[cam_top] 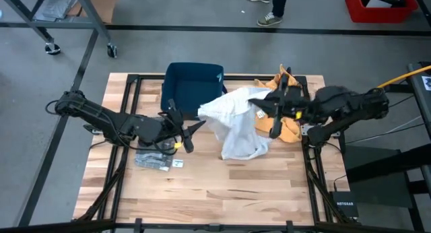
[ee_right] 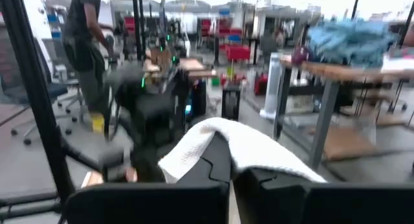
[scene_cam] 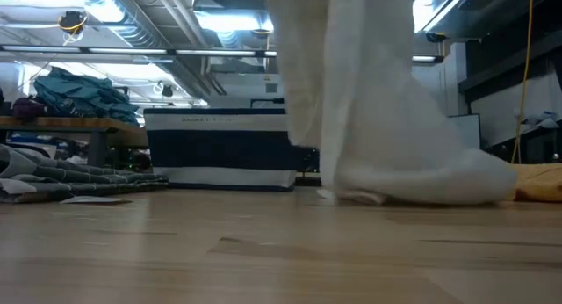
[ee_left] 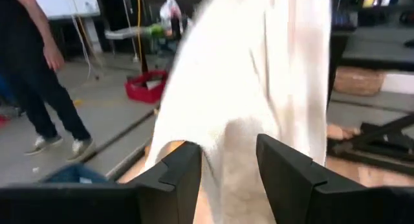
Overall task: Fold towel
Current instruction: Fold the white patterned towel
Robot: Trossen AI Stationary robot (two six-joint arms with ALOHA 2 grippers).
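Observation:
A white towel [cam_top: 236, 118] hangs from my right gripper [cam_top: 259, 104], which is shut on it above the table's middle right. The towel's lower end [scene_cam: 369, 194] rests bunched on the wooden table. In the right wrist view the towel [ee_right: 246, 143] drapes over the shut fingers. My left gripper [cam_top: 195, 130] is open at the towel's left edge. In the left wrist view the towel [ee_left: 252, 88] hangs just beyond the two spread fingers [ee_left: 284, 172]. I cannot tell whether they touch it. My right gripper pinches the towel's uppermost part [ee_right: 223, 136] between its two fingers, coming level from the table's right side. Cloth folds over the fingertips and hides the place of contact. The towel hangs slack below, its lower end on the table.
A dark blue bin [cam_top: 192, 85] stands at the table's far side behind the towel. An orange cloth [cam_top: 288, 128] lies under my right arm. A small grey bundle [cam_top: 151, 159] lies near the left arm. A person [ee_left: 39, 75] walks on the floor beyond the table.

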